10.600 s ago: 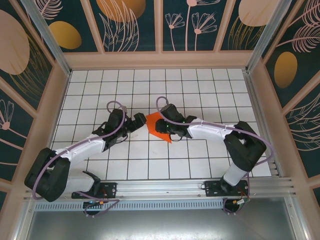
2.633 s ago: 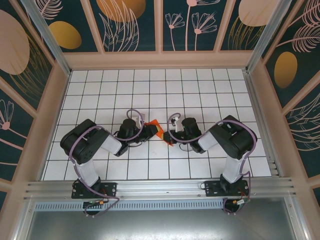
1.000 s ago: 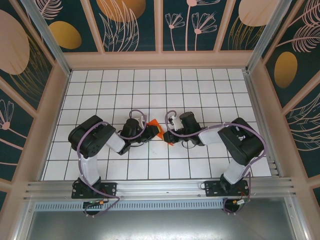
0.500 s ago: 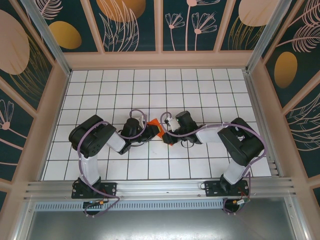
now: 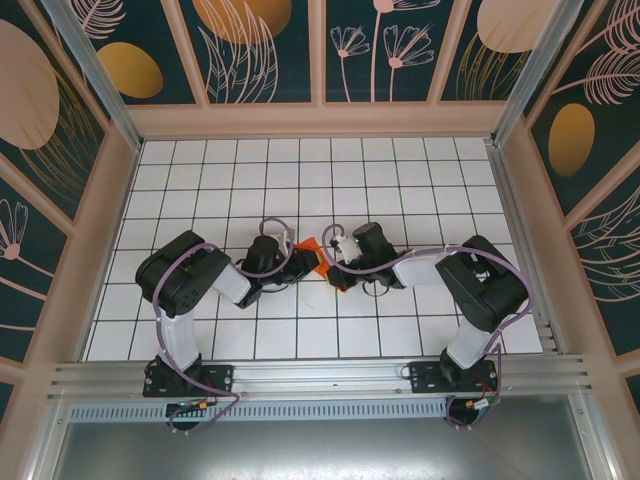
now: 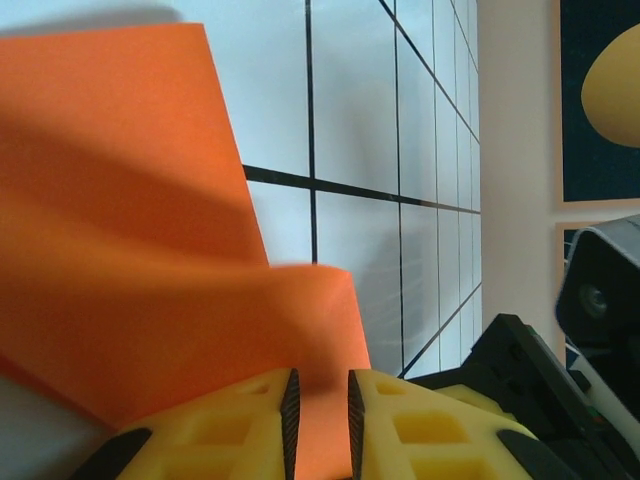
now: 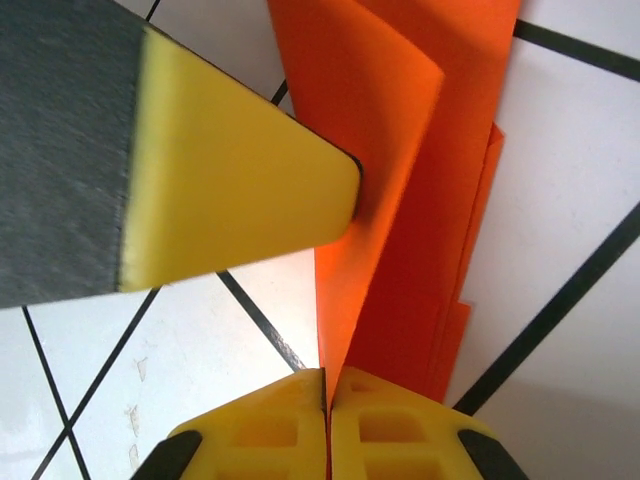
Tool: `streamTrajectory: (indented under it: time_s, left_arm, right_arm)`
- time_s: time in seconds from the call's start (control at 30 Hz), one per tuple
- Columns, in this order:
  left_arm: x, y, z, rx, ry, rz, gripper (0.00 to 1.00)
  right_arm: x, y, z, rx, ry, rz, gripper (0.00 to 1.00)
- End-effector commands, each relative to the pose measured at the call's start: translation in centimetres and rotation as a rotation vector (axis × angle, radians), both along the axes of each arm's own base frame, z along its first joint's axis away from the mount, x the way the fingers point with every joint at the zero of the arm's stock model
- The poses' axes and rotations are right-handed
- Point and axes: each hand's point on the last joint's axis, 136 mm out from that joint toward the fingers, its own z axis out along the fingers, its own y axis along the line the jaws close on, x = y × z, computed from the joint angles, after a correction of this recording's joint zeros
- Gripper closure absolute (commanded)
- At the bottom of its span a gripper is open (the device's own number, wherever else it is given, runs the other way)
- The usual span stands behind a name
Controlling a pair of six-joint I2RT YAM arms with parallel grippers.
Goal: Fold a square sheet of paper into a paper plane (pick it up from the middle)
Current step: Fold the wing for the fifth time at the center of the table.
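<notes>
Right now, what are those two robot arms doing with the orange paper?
They are folding it into a paper plane. The left gripper is open and the right gripper pinches the orange paper at the middle of the white tiled table. It is creased into layers but is not a pointed plane yet.

Orange paper [image 5: 312,250], folded, layered, sharply creased

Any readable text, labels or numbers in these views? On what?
None readable. The orange paper is blank on every face shown, the tiled table carries only grid lines, the wall panels bear plant patterns, no lettering. Any marking on the arm bases is too small to tell.
</notes>
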Motion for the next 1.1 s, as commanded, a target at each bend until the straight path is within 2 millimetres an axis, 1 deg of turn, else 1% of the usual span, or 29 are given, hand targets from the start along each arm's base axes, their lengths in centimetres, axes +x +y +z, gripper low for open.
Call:
streamTrajectory:
  time_s: [0.0, 0.17, 0.3, 0.43, 0.5, 0.8, 0.97, 1.07]
  left_arm:
    - [0.3, -0.6, 2.3, 0.001, -0.087, -0.027, 0.75]
    - [-0.1, -0.2, 4.0, -0.029, -0.142, -0.027, 0.71]
    - [-0.7, 0.2, 4.1, -0.048, -0.139, -0.022, 0.7]
    - [-1.2, -0.1, 3.5, -0.055, -0.117, -0.024, 0.7]
    - [-1.4, -0.5, 3.1, -0.061, -0.105, -0.034, 0.71]
    - [-1.5, -1.4, 1.5, -0.062, -0.054, -0.042, 0.75]
    - [-1.4, -1.4, 0.7, -0.042, -0.029, -0.035, 0.76]
    - [-1.3, -1.2, -0.3, -0.01, -0.001, -0.025, 0.77]
  right_arm:
    - [-0.7, -0.2, 0.2, 0.069, 0.06, -0.012, 0.95]
    - [-0.6, -0.5, 0.1, 0.137, 0.128, -0.045, 0.99]
    - [-0.7, -0.7, 0.1, 0.176, 0.163, -0.062, 0.99]
    - [-0.6, -0.9, -0.2, 0.195, 0.205, -0.091, 0.99]
    - [-0.6, -0.9, -0.4, 0.202, 0.223, -0.1, 0.99]
    - [-0.7, -0.9, -1.1, 0.202, 0.26, -0.113, 0.98]
    - [-0.8, -0.9, -1.3, 0.194, 0.267, -0.108, 0.97]
    - [-0.7, -1.0, -1.4, 0.18, 0.266, -0.104, 0.97]
